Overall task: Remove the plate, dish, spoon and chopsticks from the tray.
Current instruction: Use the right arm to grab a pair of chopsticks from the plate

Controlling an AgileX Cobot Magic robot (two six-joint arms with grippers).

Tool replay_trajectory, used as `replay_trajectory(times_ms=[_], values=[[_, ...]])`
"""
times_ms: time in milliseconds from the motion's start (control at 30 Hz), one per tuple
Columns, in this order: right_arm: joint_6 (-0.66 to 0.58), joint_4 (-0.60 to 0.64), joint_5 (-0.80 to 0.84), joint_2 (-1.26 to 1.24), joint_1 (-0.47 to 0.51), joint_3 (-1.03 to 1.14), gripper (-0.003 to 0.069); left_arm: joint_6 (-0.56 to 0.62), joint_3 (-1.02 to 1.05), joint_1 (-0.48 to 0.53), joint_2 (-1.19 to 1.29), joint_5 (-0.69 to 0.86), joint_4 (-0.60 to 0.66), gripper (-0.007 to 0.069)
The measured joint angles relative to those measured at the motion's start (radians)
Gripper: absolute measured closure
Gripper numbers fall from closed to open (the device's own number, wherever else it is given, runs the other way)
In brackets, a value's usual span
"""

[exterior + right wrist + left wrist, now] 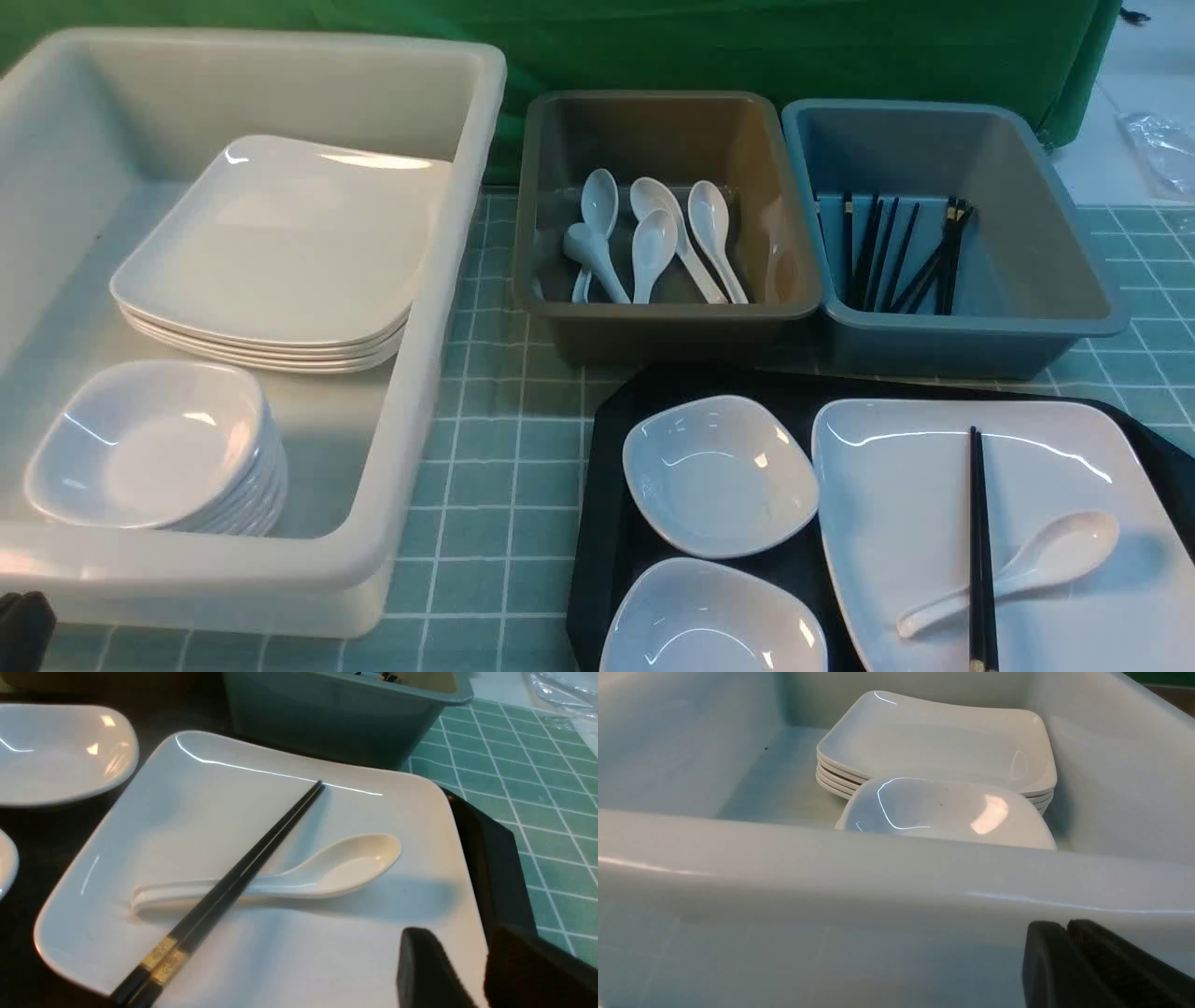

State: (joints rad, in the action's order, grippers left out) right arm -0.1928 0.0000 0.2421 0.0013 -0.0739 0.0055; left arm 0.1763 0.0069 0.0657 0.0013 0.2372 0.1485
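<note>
1. Tray (pixel 605 504) - black, on the bench (pixel 504 467) at front right, just before the grey tub (pixel 560 308) & blue tub (pixel 1074 317).
2. Plate (pixel 896 504) fills the tray's right part. Two small dishes on the left part: far dish (pixel 719 476) & near dish (pixel 709 625), close together; can't tell if touching.
3. Spoon (pixel 1027 560) lies on the plate, hollow up, bowl end to the right. Chopsticks (pixel 977 523) lie paired across its handle, gold tips toward the robot.
4. Right fingers (pixel 425 970) hang over the plate's right side, by the tray rim - narrow gap btwn them, nothing in it.
5. Left fingers (pixel 1045 961) pressed together, empty, outside the near wall of the white tub (pixel 448 280).
6. White tub holds a plate stack (pixel 271 252) & a bowl stack (pixel 149 448). Grey tub has loose spoons (pixel 653 243), blue tub has black sticks (pixel 896 252).
</note>
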Motion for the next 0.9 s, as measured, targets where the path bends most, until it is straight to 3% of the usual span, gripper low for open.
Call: replay_trajectory(times_ms=[467,567,633,733,900], values=[[0.001,0.0,0.0,0.0,0.0,0.0,0.0417,0.0,0.0,0.0,0.0,-0.011,0.005,0.0607],[0.001,0.0,0.0,0.0,0.0,0.0,0.0417,-0.019,0.0,0.0,0.0,-0.081,0.097,0.0607],[0.001,0.0,0.0,0.0,0.0,0.0,0.0417,-0.042,0.0,0.0,0.0,-0.181,0.28,0.0607],[0.001,0.0,0.0,0.0,0.0,0.0,0.0417,-0.053,0.0,0.0,0.0,-0.267,0.379,0.0607],[0.001,0.0,-0.015,0.0,0.0,0.0,0.0417,-0.17,0.0,0.0,0.0,-0.461,0.429,0.0607]])
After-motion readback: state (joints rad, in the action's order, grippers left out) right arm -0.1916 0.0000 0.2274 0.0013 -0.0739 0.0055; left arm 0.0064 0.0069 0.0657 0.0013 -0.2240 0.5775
